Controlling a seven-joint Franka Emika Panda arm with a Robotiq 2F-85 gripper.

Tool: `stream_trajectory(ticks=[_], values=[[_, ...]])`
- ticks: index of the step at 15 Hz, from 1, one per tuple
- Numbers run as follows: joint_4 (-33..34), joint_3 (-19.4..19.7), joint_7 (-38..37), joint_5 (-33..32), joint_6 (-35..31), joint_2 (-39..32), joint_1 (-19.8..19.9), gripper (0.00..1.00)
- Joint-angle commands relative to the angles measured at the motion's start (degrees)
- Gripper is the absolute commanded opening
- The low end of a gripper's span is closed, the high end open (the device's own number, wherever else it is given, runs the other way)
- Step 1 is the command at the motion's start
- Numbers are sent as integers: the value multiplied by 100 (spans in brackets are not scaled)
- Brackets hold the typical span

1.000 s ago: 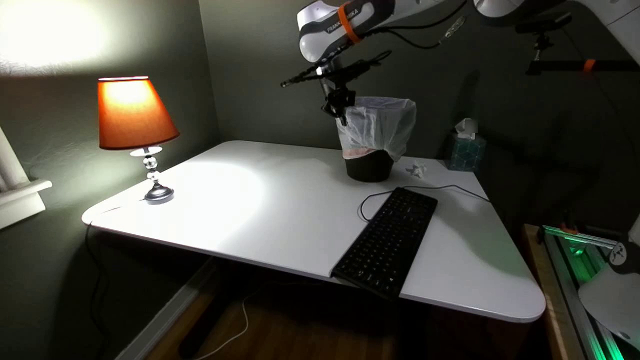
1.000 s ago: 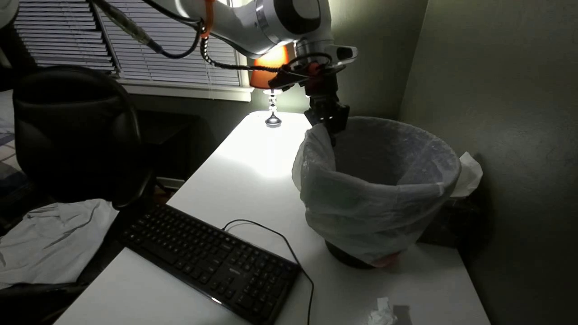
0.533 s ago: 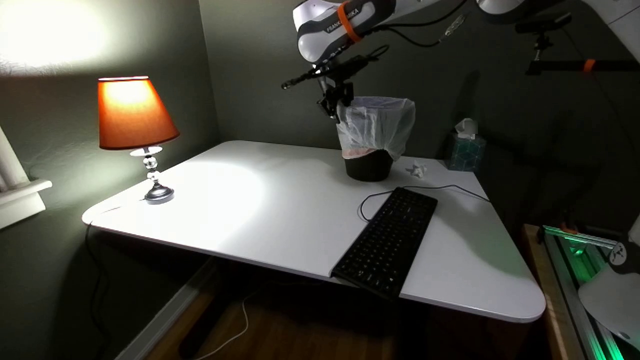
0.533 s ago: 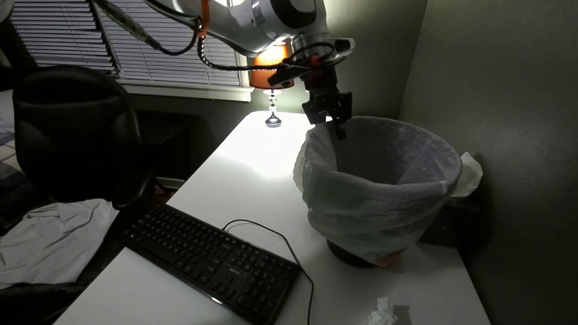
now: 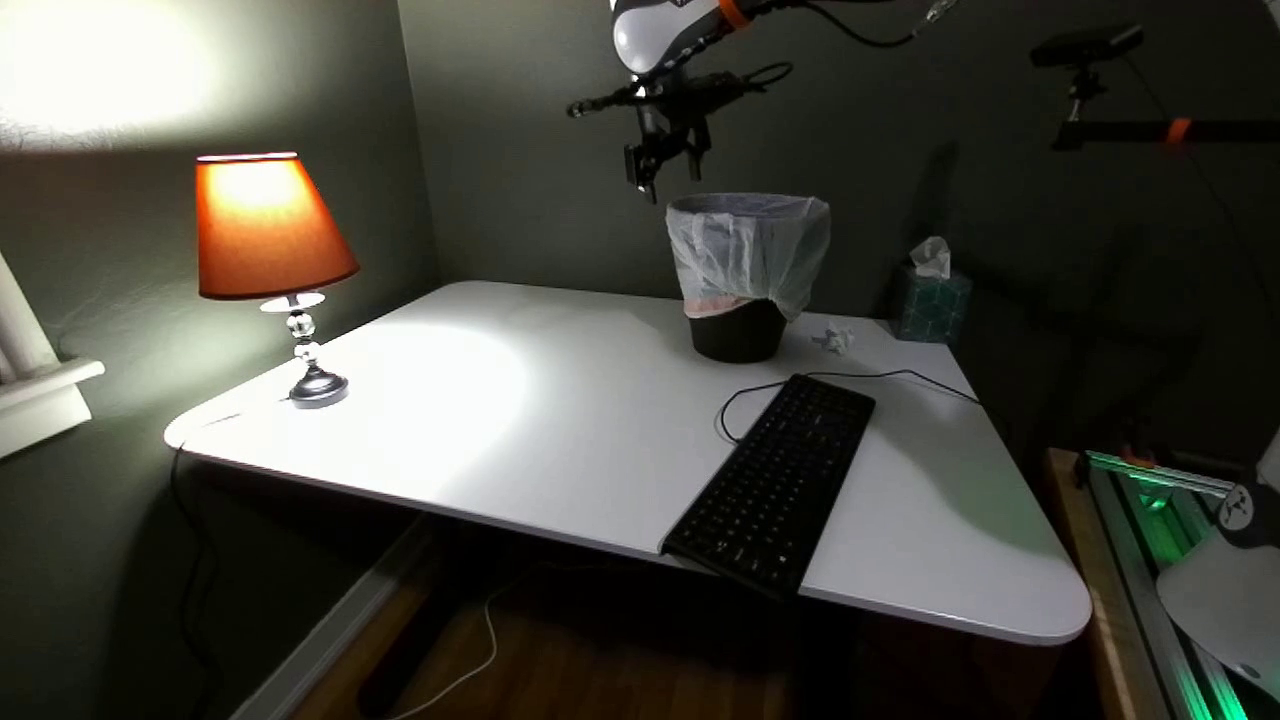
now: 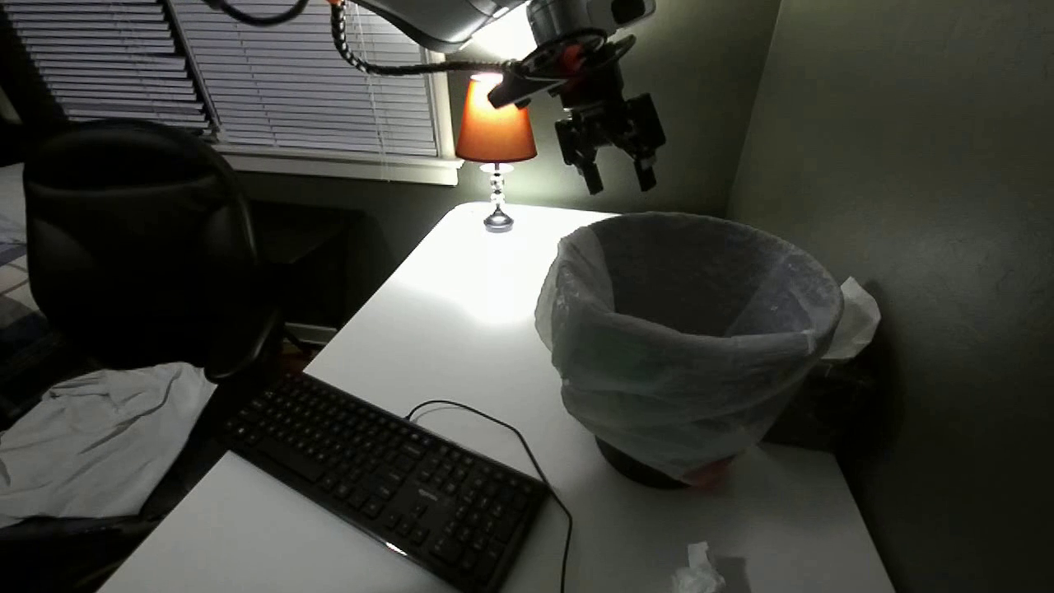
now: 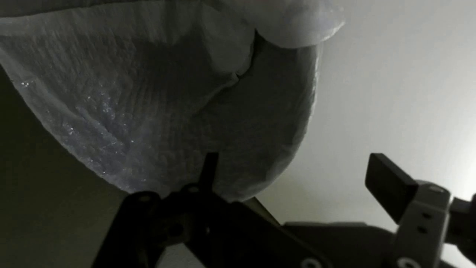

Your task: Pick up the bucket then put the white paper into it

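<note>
Up goes the gripper [image 6: 619, 184], clear of the bucket [image 6: 683, 375], jaws wide above its left rim! Black chair [image 6: 136, 247], at left, shows only in an exterior view. Bucket stands on the white desk [image 5: 590, 430], crumpled white paper [image 5: 836, 341] near it, orange lamp [image 5: 262, 225] glowing well apart.
</note>
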State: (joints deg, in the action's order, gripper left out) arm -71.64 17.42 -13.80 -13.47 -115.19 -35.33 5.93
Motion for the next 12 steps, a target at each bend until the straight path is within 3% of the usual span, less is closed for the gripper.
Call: stream_trajectory(ticks=[1, 3, 12], values=[[-1358, 6, -584, 248, -664, 1041, -30, 100], [-1806, -66, -1049, 307, -888, 1411, 62, 100], [-4079, 293, -3249, 113, -2546, 2875, 191, 100]])
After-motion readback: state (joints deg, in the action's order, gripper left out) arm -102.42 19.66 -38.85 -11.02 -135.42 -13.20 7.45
